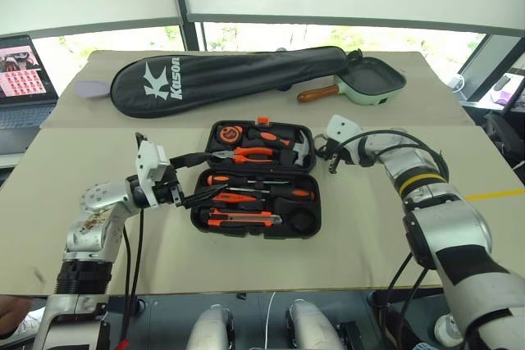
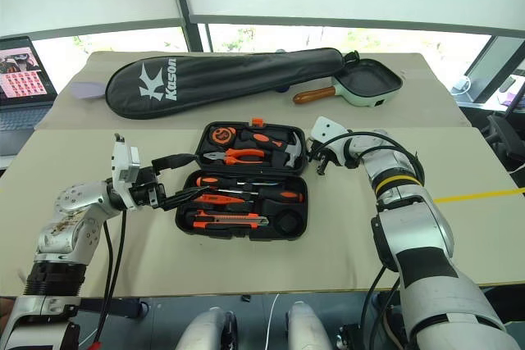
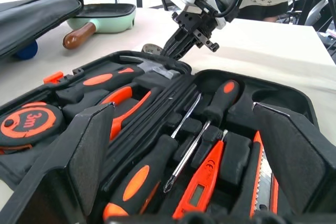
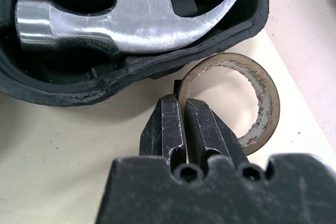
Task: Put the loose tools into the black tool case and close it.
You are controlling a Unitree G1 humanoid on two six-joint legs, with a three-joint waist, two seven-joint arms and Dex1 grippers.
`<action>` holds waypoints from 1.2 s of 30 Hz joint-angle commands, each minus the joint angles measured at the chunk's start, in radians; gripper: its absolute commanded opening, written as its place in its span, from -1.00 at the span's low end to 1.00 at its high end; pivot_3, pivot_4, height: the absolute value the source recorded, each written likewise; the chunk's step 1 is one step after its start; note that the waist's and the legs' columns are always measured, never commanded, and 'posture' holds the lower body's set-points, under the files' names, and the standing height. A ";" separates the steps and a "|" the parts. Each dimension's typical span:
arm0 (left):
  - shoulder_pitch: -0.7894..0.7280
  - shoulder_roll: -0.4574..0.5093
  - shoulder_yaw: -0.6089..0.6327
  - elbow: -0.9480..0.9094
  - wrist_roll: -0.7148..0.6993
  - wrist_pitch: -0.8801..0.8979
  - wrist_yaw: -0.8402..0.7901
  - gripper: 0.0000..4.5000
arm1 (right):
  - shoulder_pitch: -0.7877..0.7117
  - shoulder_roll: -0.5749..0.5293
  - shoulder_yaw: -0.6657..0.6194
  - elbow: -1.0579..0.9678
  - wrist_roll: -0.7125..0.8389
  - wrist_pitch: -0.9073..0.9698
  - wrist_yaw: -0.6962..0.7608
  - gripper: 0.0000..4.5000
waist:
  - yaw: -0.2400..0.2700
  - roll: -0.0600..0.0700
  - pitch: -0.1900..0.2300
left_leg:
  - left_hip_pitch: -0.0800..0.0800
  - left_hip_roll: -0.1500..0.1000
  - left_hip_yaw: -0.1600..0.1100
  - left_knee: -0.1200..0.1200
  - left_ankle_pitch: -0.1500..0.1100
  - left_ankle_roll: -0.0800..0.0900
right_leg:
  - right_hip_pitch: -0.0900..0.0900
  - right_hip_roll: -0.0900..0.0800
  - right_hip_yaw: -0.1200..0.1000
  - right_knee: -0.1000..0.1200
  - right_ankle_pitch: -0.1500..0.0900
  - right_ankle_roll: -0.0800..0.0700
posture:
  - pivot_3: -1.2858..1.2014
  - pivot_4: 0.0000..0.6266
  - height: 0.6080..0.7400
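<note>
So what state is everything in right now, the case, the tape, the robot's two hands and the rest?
Black tool case: open flat on the table, tools in its slots.
Tape roll: on the table beside the case, its rim pinched.
Right end effector: shut on the tape roll.
Left end effector: open, at the case's left edge.
Hammer: seated in its slot.
Racket bag: closed.
Laptop: open, screen on.
</note>
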 commanded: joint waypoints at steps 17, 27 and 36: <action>0.152 0.090 -0.029 -0.227 -0.046 0.015 -0.163 1.00 | 0.432 -0.415 -0.090 -1.272 0.557 0.542 0.699 -0.98 | 0.028 0.002 0.002 | -0.002 0.001 -0.001 -0.001 0.000 0.000 | -0.002 0.000 0.000 -0.001 0.000 0.000 | 0.03 -0.52 1.00; 0.186 0.083 -0.059 -0.241 -0.031 0.028 -0.149 1.00 | 0.620 -0.423 0.043 -1.602 0.502 0.779 0.478 -0.98 | 0.052 0.002 0.002 | -0.003 0.001 -0.001 0.006 0.000 0.000 | -0.001 0.000 -0.001 -0.001 0.000 0.000 | 0.03 -0.52 1.00; 0.171 0.093 -0.056 -0.186 -0.021 0.016 -0.172 1.00 | 0.578 -0.439 0.176 -1.556 0.397 0.865 0.411 -0.98 | 0.053 0.001 0.003 | -0.003 0.001 0.003 0.006 0.000 0.000 | -0.001 0.001 -0.001 0.000 0.000 0.000 | 0.03 -0.52 1.00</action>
